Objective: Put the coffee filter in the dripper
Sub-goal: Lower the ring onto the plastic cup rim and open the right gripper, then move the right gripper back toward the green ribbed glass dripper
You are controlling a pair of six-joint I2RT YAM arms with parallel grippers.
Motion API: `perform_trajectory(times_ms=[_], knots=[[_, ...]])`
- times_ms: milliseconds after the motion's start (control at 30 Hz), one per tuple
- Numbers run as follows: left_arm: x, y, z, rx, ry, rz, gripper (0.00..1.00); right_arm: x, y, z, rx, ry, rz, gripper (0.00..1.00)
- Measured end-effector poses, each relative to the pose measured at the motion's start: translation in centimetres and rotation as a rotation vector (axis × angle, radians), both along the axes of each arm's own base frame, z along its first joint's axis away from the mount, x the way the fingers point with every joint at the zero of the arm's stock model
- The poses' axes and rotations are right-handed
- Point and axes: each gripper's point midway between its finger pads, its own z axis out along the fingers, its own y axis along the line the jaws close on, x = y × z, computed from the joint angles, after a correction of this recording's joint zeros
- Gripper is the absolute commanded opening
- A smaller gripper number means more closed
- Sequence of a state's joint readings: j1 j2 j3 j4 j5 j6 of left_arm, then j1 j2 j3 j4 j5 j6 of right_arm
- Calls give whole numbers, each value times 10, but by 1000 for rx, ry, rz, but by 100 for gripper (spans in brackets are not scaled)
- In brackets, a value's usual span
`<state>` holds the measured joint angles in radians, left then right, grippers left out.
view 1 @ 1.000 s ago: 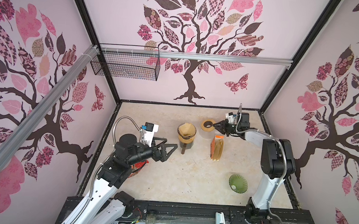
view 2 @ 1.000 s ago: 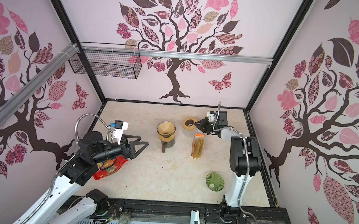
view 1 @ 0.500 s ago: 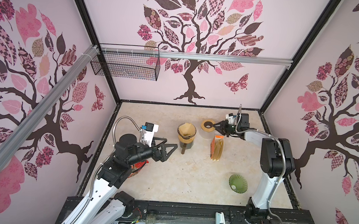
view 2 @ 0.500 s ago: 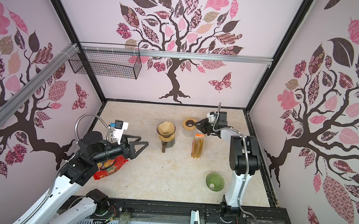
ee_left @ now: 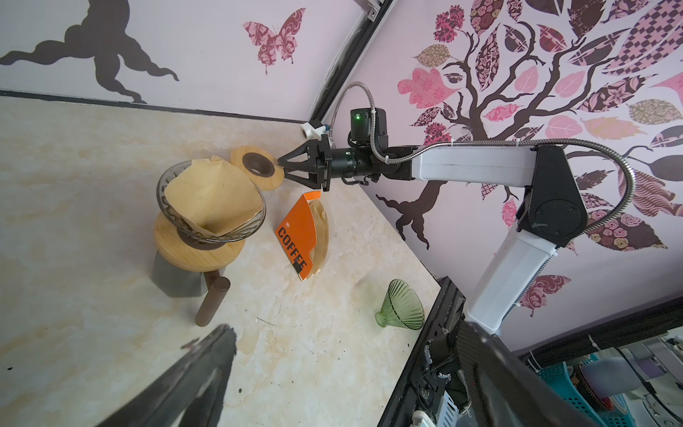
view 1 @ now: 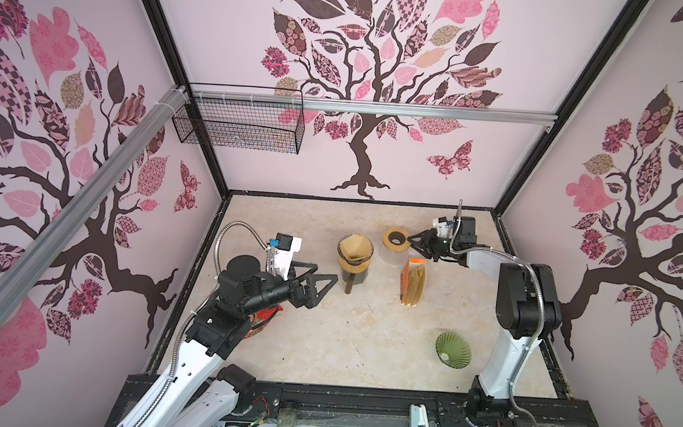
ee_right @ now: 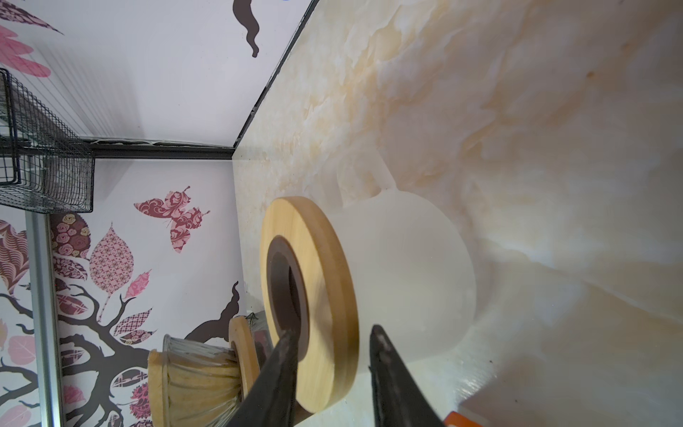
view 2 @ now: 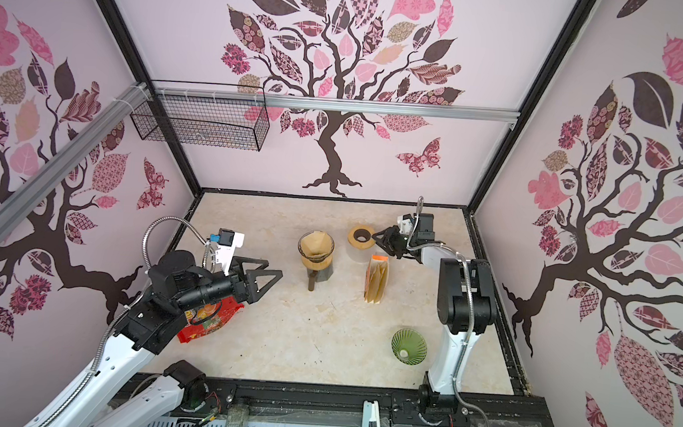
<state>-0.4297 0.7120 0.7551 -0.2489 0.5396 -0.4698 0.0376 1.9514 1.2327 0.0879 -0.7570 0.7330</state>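
Filter (view 2: 315, 243) in dripper (view 2: 331, 248); R pincer (view 2: 376, 242) at ring (view 2: 361, 244)

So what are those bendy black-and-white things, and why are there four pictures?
They are two robot arms with grippers. Two pictures look down from above; two come from cameras on the wrists. On the table stand a dripper with a paper filter in it, an orange filter pack, a green glass cone and a white cup with a wooden ring. The left gripper is open and empty. The right gripper's jaws straddle the ring's rim loosely; nothing is held.
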Motion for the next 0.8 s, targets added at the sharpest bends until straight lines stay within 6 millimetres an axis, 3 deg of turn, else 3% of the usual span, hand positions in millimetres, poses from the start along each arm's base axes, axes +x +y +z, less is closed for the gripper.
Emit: perform_trajectory(times_ms=[500,633,800], knots=[[-1,0,1,-1,-2,0,97,-5,-12,-3,-50,7,-65,43],[-2,1,3,-5,-9,0,97,-13,-14,18,-47,-27,-83,48],[-3,1,4,-7,-14,0,97,-18,-18,63,-44,-120,-114,57]])
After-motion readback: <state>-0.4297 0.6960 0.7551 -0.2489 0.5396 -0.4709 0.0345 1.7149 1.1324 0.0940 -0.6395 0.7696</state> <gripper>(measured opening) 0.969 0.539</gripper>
